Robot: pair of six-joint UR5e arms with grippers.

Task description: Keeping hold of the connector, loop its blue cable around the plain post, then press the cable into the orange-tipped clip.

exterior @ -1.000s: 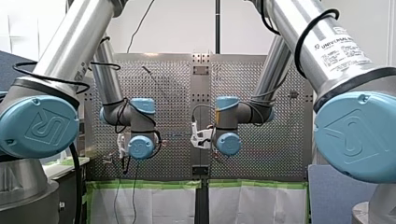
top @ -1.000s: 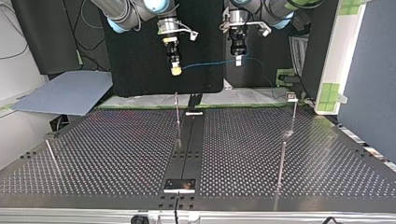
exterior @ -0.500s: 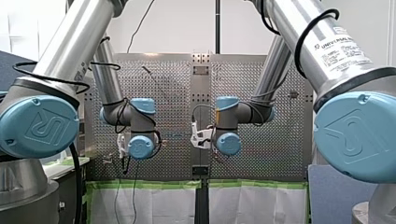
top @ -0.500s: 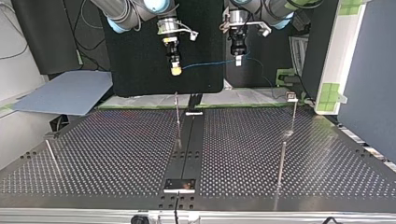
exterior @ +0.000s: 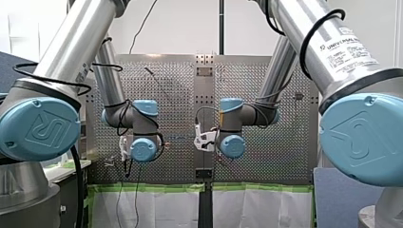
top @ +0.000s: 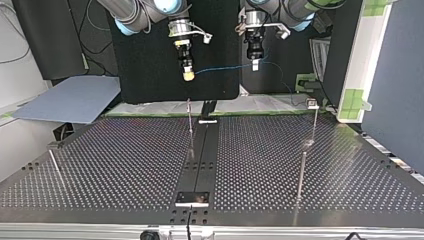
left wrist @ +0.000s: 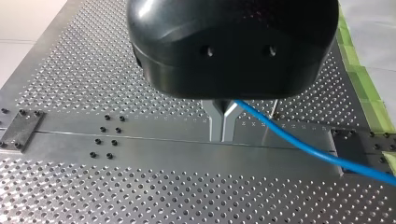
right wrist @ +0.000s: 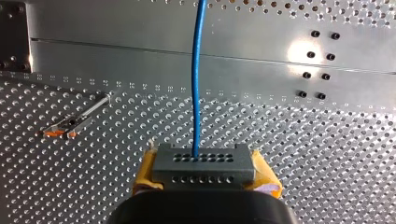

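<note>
Blue on silver, with yellow, orange and green accents.
A bright blue round cable [right wrist: 196, 70] meets a matt grey block connector [right wrist: 204, 158] patterned with two rows of small dark holes, flanked by the yellow pads [right wrist: 145, 173] of my right gripper [right wrist: 204, 164]. A glossy black housing and bare grey metal fingers [left wrist: 215, 121] mark my left gripper [left wrist: 222, 135]. The silver perforated metal table [right wrist: 327, 154] bears an even dot grid, crossed by a plain band [right wrist: 140, 60] with black screw heads [right wrist: 307, 74]; green tape [left wrist: 369, 100] lines its edge. The thin silver clip [right wrist: 77, 120] carries what look like orange tips.
</note>
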